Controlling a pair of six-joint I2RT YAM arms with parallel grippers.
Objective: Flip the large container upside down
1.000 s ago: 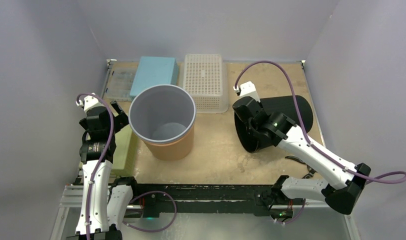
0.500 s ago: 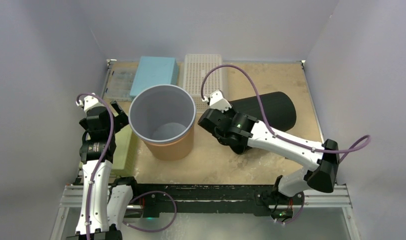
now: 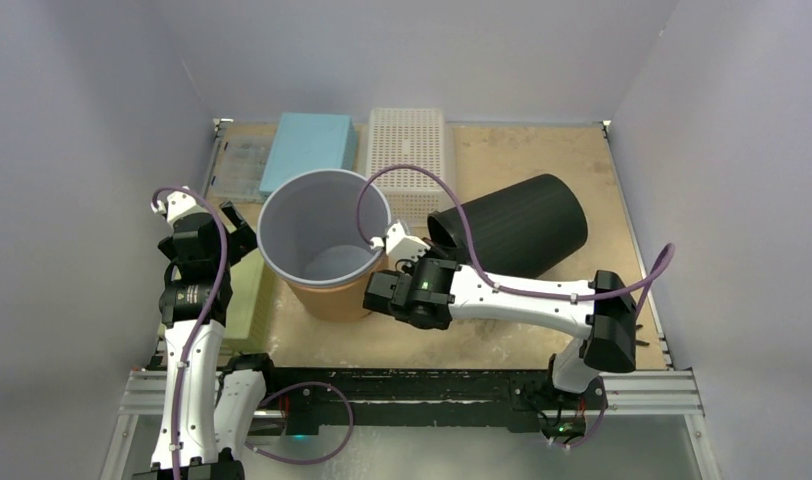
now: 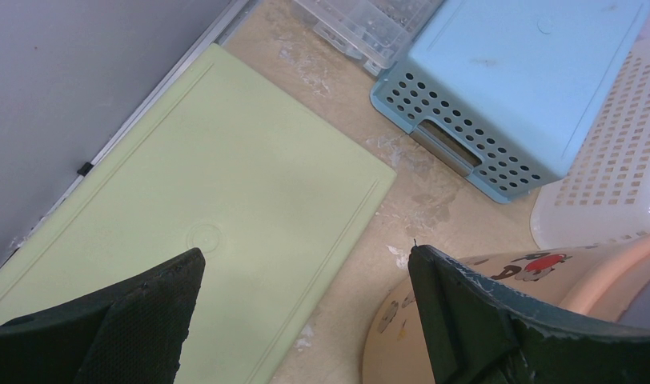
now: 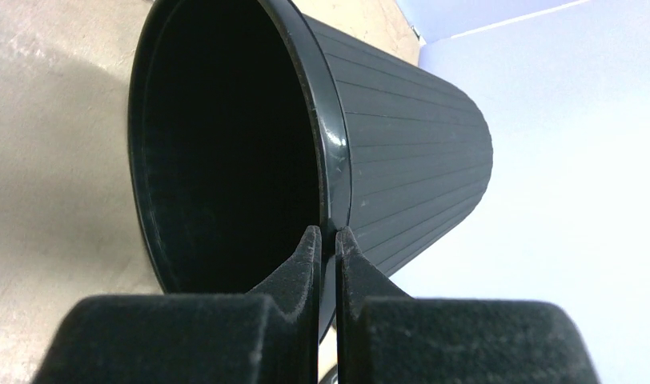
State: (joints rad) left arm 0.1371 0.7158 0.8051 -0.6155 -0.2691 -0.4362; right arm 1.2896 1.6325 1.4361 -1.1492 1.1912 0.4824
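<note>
1. Top external: we saw the bin (image 3: 517, 225) lying on its side right of centre, mouth toward the bucket (image 3: 337, 300) and closed end toward the right wall (image 3: 722, 150). We judged it the task's container, about half turned. The right gripper (image 3: 427, 252) pinched the rim at the mouth, a hold that could tip the mouth down. The left gripper (image 3: 220, 232) hung spread wide over the board (image 3: 244, 290), beside the bucket and out of the way. The white basket (image 3: 412, 160) sat just beside the mouth on the far side. Bare table (image 3: 462, 345) toward the arm bases looked to us the best room for setting the rim down.
2. Left wrist: the left gripper (image 4: 304, 256) was released and grasped nothing. Below it lay the board (image 4: 210, 224), with the bucket (image 4: 562, 272) by one finger and the blue basket (image 4: 530, 80) beyond.
3. Right wrist: the fingers (image 5: 294, 268) were clenched on the bin (image 5: 402, 160) rim, one inside and one outside. The mouth gaped dark, and the bin's side seemed to rest on the table (image 5: 50, 120).
</note>
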